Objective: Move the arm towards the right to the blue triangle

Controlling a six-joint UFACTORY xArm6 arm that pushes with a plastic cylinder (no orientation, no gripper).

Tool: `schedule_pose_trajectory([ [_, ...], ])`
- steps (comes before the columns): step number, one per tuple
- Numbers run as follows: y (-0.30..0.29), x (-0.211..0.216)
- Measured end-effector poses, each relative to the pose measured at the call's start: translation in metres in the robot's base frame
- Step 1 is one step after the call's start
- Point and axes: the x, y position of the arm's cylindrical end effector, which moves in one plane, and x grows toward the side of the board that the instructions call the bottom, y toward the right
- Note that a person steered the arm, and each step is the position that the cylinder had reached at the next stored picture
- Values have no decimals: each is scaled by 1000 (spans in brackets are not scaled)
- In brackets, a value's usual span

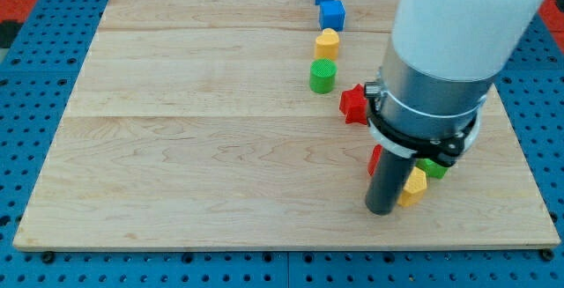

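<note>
My tip [382, 210] rests on the wooden board [203, 147] near its bottom edge, right of centre. A yellow block [413, 186] touches the rod's right side. A red block [375, 158] shows partly at the rod's left, and a green block [433, 167] peeks out under the arm to the right. No blue triangle is visible; the arm's wide body hides much of the board's right part. A blue cube [330, 12] sits at the view's top.
A yellow block [327, 43], a green cylinder [322, 76] and a red star [354, 105] run down from the blue cube toward the arm. The board lies on a blue pegged surface [26, 147].
</note>
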Motion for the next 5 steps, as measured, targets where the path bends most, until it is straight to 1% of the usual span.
schedule_pose_trajectory([
  [2, -8, 0],
  [3, -60, -10],
  [4, -75, -62],
  [5, -90, -136],
])
